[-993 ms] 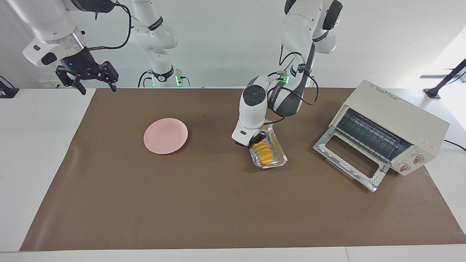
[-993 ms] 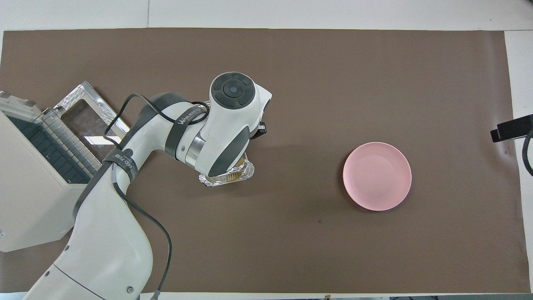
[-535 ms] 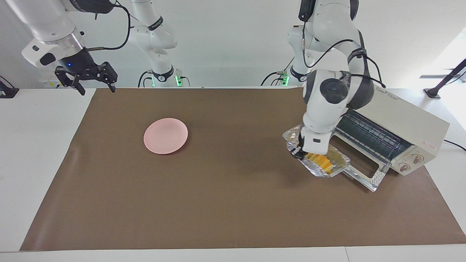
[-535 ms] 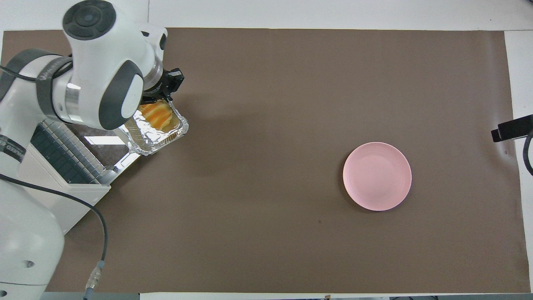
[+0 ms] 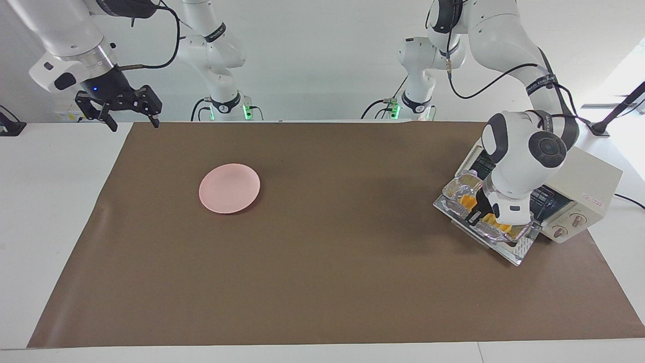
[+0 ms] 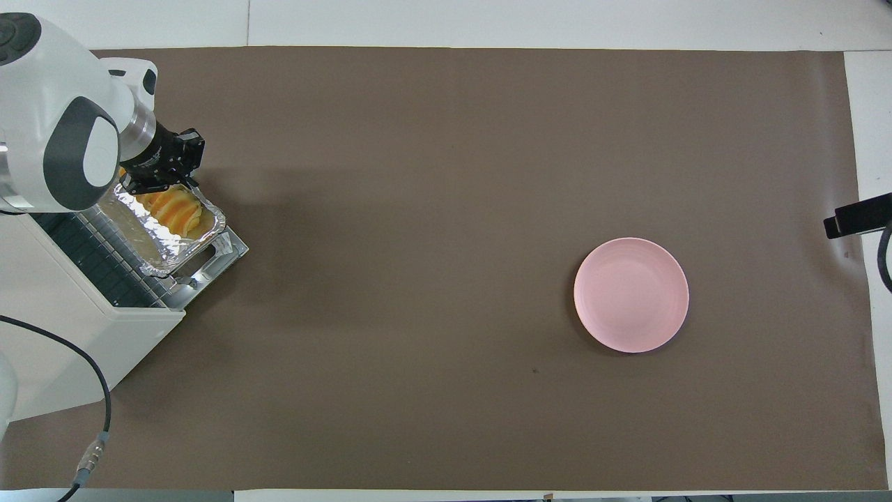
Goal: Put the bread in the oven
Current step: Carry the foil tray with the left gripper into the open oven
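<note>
Left gripper (image 6: 159, 183) is clamped shut on the rim of the foil tray (image 6: 202, 233), holding it over the dropped-open oven door (image 6: 226, 251) at the tabletop's corner on the left arm's end. The bread (image 6: 171, 209) sits in that tray, not yet inside the oven (image 6: 63, 335). My worry: it's pinching one thin foil edge, so the tray could buckle or tilt and spill the loaf, or catch on the wire rack going in. Right gripper (image 5: 120, 108) waits wide open, empty, over the opposite tabletop edge. Count: one bread, one tray, one oven, one pink plate (image 5: 229, 188), two arms.
</note>
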`<state>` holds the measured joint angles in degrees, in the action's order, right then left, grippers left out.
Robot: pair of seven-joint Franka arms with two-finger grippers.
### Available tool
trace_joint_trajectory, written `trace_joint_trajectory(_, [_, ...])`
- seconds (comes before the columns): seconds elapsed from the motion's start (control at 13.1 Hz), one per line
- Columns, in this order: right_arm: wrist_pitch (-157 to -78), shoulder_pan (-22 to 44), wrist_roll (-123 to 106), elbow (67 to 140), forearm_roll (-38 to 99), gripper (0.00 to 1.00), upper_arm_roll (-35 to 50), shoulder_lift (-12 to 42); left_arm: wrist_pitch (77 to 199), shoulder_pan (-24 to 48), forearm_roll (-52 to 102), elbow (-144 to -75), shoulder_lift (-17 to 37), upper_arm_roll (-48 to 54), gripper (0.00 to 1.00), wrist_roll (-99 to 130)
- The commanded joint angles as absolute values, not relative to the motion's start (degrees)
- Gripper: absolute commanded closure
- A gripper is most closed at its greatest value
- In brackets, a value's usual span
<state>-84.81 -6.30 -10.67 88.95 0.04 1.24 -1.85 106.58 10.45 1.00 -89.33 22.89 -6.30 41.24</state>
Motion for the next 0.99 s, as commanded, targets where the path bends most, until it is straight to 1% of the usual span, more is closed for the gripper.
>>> trace_joint_trajectory(0.0, [-85.0, -6.9, -11.8, 91.0, -0.4, 0.00, 2.0, -3.6, 104.7, 10.5, 0.1, -91.6, 20.4, -8.7, 1.00, 40.3])
trace_joint_trajectory(0.23, [-85.0, -6.9, -11.8, 91.0, -0.4, 0.00, 2.0, -3.6, 101.8, 8.8, -1.8, -92.0, 19.8, -9.1, 1.00, 36.2])
trace_joint_trajectory(0.46, [-85.0, -6.9, -11.8, 91.0, -0.4, 0.00, 2.0, -3.6, 101.9, 5.2, -1.8, -95.2, 17.8, -9.1, 1.00, 31.7])
trace_joint_trajectory(0.92, [-85.0, -6.9, -11.8, 91.0, -0.4, 0.00, 2.0, -3.6, 102.5, 4.1, -3.7, -98.3, 16.5, -9.2, 1.00, 28.7])
